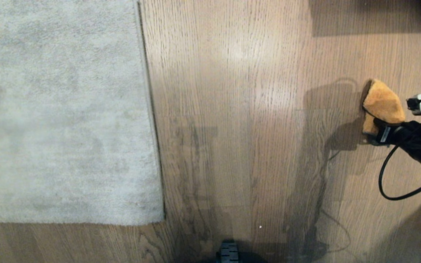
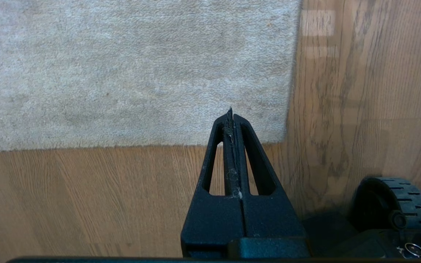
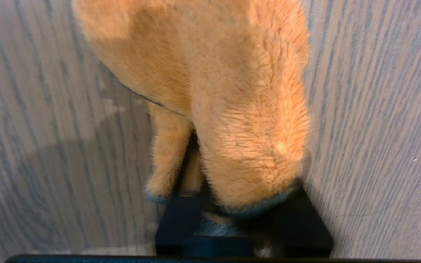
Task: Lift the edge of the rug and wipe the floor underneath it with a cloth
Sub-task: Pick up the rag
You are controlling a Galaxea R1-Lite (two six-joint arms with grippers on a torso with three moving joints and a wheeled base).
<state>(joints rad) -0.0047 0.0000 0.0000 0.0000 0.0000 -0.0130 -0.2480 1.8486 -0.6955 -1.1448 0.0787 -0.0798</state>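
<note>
Now fuzzy mustard cloth – glossy plank floor.

Black right arm, looping black cable; perhaps white-capped camera

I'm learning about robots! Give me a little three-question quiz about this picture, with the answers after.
1. True or false: the rug edge is lifted off the floor.
2. Which gripper has the cloth? A) left gripper B) right gripper
3. Fill in: the left gripper's fingers are pressed ____.

Key: 1 false, the rug lies flat. 2 B, its fingers are closed on the cloth. 3 together, holding nothing.
</note>
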